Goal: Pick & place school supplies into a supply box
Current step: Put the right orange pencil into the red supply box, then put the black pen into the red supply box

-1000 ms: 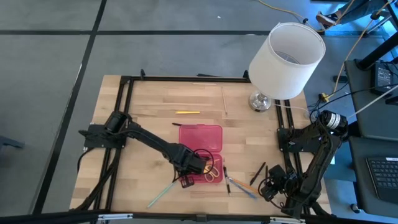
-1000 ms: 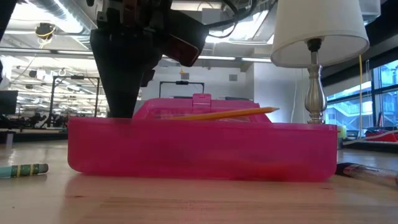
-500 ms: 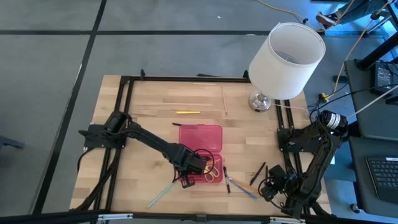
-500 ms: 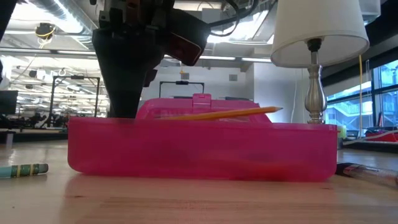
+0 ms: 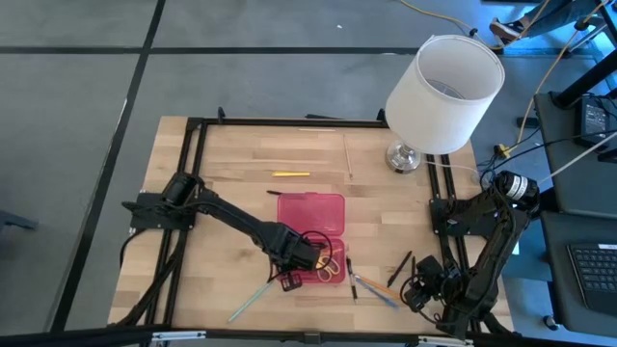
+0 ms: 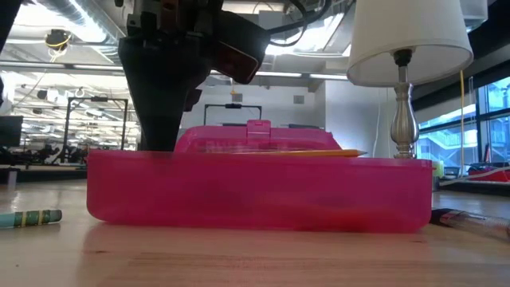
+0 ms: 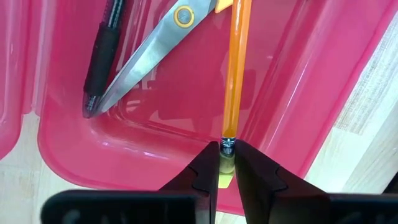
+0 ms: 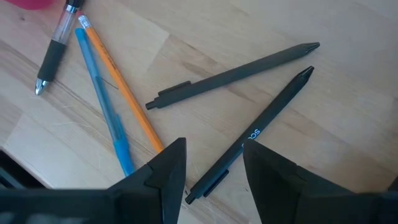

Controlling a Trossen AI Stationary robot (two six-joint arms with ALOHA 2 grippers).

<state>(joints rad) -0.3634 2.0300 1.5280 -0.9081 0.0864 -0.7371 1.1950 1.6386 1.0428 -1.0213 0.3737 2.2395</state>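
Observation:
The pink supply box [image 5: 310, 214] lies open at the table's middle, its near wall filling the low view [image 6: 255, 191]. Yellow-handled scissors [image 7: 149, 62] and a black pen [image 7: 102, 50] lie in its tray. My left gripper [image 7: 227, 155] stands over the tray's near left corner [image 5: 294, 258], shut on an orange pencil [image 7: 236, 68] that reaches across the tray. My right gripper [image 8: 214, 162] is open and hovers near the table's right near corner [image 5: 421, 287], above two black pens [image 8: 236, 74], touching nothing. My left gripper pinches the orange pencil by its eraser end [image 7: 226, 147] between the two fingertips. The fingers [image 6: 163, 88] point down from above. The pencil lies about level above the tray's rim [image 6: 319, 152], its point toward the table's right.
An orange pencil [image 8: 121, 87], a blue pen [image 8: 102, 102] and a clear pen [image 8: 56, 53] lie right of the box. A green pencil [image 5: 253, 299] lies near the front edge, a yellow pencil [image 5: 289, 173] beyond the box. A white lamp [image 5: 443, 92] stands far right.
The orange pencil's pointed end has dropped from tilted upward to about level with the box rim, while its eraser end stayed in my left gripper. The gripper has barely moved.

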